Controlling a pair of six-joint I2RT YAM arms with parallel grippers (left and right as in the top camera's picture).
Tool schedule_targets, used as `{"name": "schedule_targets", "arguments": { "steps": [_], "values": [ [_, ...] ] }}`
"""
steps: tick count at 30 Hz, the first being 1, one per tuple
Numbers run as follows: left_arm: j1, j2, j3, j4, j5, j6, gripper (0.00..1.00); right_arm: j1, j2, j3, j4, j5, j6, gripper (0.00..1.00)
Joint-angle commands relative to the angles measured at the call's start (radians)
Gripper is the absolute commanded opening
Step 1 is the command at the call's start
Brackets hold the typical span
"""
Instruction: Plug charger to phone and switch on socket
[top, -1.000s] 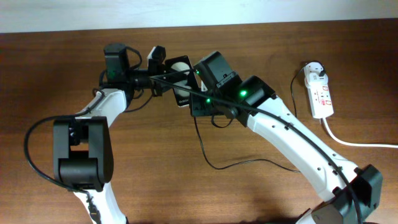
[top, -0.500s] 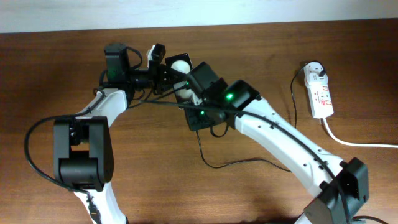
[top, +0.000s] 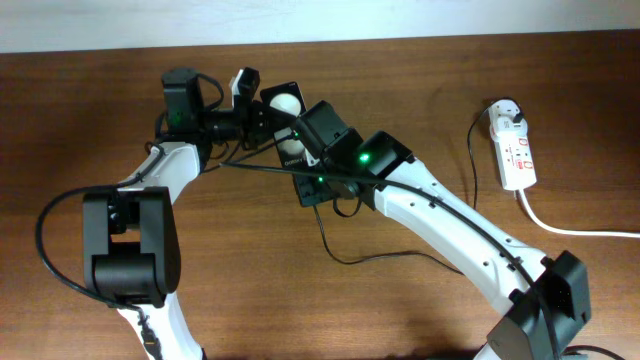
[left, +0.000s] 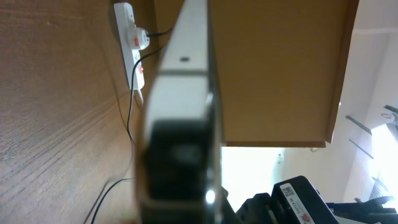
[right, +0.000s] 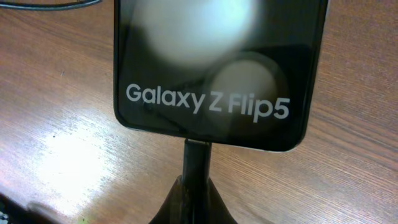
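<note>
R fingers (right: 173, 208): pinched shut on charger (right: 196, 155) tip, which meets the phone's (right: 217, 62) bottom-edge port.
L fingers (top: 248, 85): clamped on phone, up top-centre between the arms.
Stage: plug-in, step 1 of 2.
Seating: can't tell if fully in.
Do well: push straight along phone's length, no side bend; L braces vs push.
Socket (top: 515, 150): far right, well apart, adapter in; switch not yet pressed.

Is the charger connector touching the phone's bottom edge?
Touching. The right wrist view shows the charger connector butting into the bottom edge of the phone, with no gap visible.
</note>
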Motion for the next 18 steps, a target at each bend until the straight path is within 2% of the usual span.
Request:
{"name": "schedule_targets", "arguments": {
  "steps": [1,2,5,7,10,14,18],
  "values": [
    [-0.064,-0.017,0.007,-0.002,0.066,0.011,0.0,-0.025,0.003,0.048,0.045,-0.004,-0.004,0.08],
    [-0.063,-0.017,0.007,-0.002,0.066,0.037,0.0,-0.029,-0.001,0.062,0.015,-0.006,-0.004,0.23],
    [-0.064,-0.017,0.007,-0.003,0.066,0.202,0.0,-0.031,-0.029,0.088,-0.096,-0.003,-0.005,0.36],
    [-0.064,-0.017,0.007,-0.003,0.066,0.278,0.0,-0.031,-0.079,0.126,-0.148,0.004,-0.035,0.55],
    [-0.064,-0.017,0.007,-0.002,0.066,0.298,0.0,-0.031,-0.191,0.201,-0.224,0.113,-0.035,0.56],
    [-0.064,-0.017,0.007,-0.003,0.066,0.296,0.0,-0.031,-0.341,0.204,-0.224,0.113,-0.035,0.6],
    [-0.064,-0.021,0.007,0.023,0.066,0.109,0.0,-0.031,-0.405,0.204,-0.272,0.114,-0.035,0.61]
  ]
}}
